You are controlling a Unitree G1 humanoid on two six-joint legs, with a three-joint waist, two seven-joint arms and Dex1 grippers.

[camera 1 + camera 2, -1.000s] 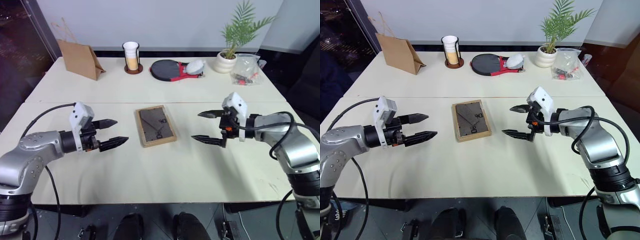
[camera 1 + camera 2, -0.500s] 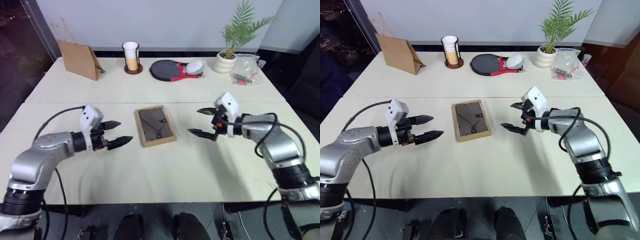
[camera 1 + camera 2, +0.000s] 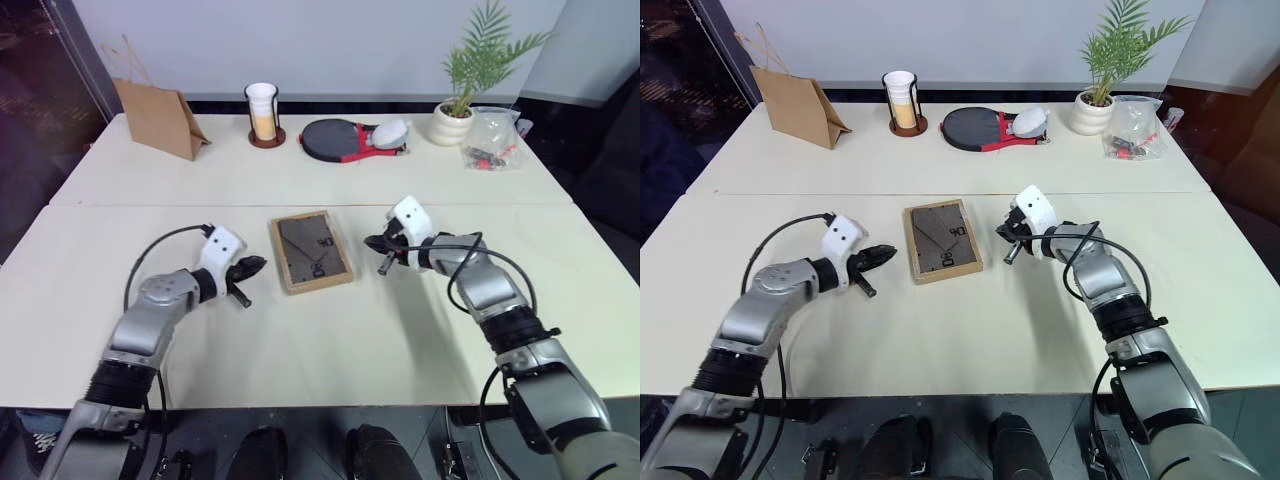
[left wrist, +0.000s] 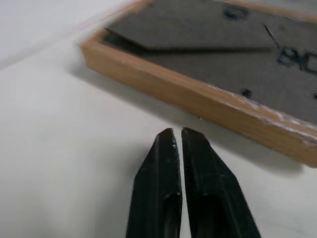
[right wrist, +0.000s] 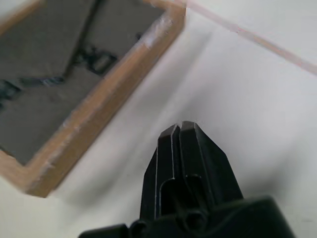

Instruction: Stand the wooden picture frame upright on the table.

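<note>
**Frame Lying Flat, Flanked by Two Closed Grippers**

Pale cream table (image 3: 330, 330), made of two tops joined at a seam, carries the wooden picture frame (image 3: 311, 251) near its middle, just on the robot's side of the seam. It lies flat, face down, with the dark back panel and folded stand uppermost. Its long axis runs away from the robot, tilted slightly. It is not yet upright.

Left gripper (image 3: 252, 266): fingers pressed together, empty, low over the table, tips aimed at the frame's left long edge. In the left wrist view the tips (image 4: 176, 135) sit just beside the wooden edge (image 4: 198, 101), apart from it.

Right gripper (image 3: 373, 243): likewise closed and empty, just off the frame's right long edge toward the far corner. In the right wrist view its tips (image 5: 181, 130) stand clear of the wood.

Assessment: the frame lies between the two grippers, each facing one long side. Neither arm is clearly nearer; both are close. With both sets of fingers closed, a pinch grasp looks unlikely without reopening; prying or pushing an edge up seems more probable. Risk: the frame may slide across the smooth top rather than lift.

Along the far edge stand a brown paper bag (image 3: 160, 118), a cup holder (image 3: 264, 115), a paddle (image 3: 340, 138) and a potted plant (image 3: 465, 80), all well apart from the work.
</note>
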